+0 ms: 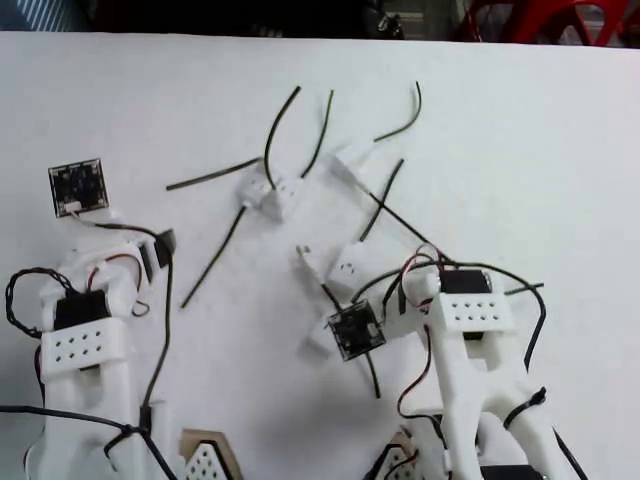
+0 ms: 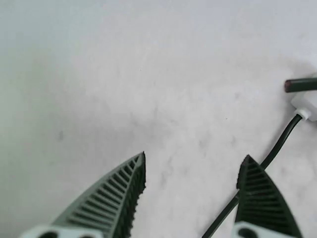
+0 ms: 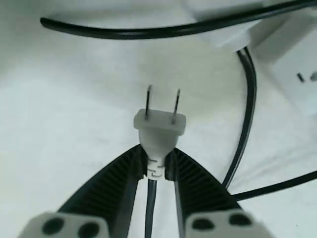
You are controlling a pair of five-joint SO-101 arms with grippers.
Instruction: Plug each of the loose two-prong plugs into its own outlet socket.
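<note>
R end effector [image 3: 156, 151] is clamped on a white two-prong plug [image 3: 159, 130], gripping it at the neck where the dark cord [image 3: 149, 208] leaves. The prongs [image 3: 147, 103] are bare and point away from the wrist. A white socket [image 3: 297, 69] sits near the plug, off to one side. Plug and socket are apart. A black cable [image 3: 148, 30] lies across the counter [image 3: 64, 124] beyond the prongs, and another [image 3: 247, 114] curves past beside the plug.

From above, the held plug [image 1: 306, 260] is near the middle of the counter [image 1: 520, 120], just right of that socket [image 1: 352, 266]. Its prongs aim left, not at the socket face.

L end effector [image 2: 194, 156] is apart, w/ nothing between its ribbed fingers [image 2: 116, 198]. It hangs over bare counter. A dark green cord [image 2: 277, 146] runs right by one finger up to a socket block's white neck [image 2: 306, 105]. Can't tell if cord and finger touch. A cut cord end [image 2: 299, 85] lies just beside that neck.

Farther back in the top view there's a white block cluster [image 1: 270, 195] w/ several dark cords running off it, plus one more white block [image 1: 355, 155] to its right. Can't tell whether anything is plugged in there.
</note>
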